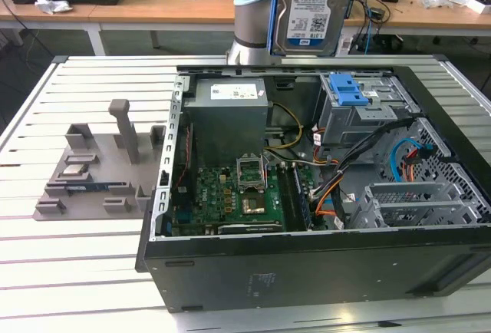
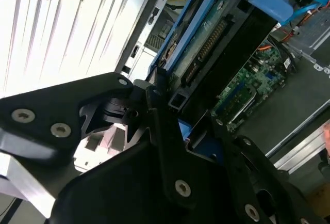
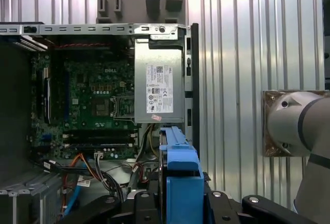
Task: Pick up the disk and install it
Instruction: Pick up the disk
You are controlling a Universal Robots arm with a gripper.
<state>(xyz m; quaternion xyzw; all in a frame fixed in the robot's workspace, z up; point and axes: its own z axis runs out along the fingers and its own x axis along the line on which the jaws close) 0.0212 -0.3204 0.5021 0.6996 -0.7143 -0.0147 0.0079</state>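
The disk (image 1: 313,7), silver with a white-and-blue label, hangs upright in the air above the far side of the open computer case (image 1: 307,272). It is just behind and above the grey drive cage with a blue latch (image 1: 349,91). My gripper (image 3: 178,201) is shut on the disk (image 3: 180,175), whose blue side rail faces the camera in the first wrist view. In the second wrist view the black fingers (image 2: 154,100) clamp the disk (image 2: 216,33) at one end, with its connector edge and blue rails in sight.
Inside the case lie a green motherboard (image 1: 230,195), a big grey metal box (image 1: 229,118) and loose cables (image 1: 360,172). A grey fixture (image 1: 100,168) stands on the slatted table (image 1: 77,272) at the exterior view's left. Desks with clutter run along the back.
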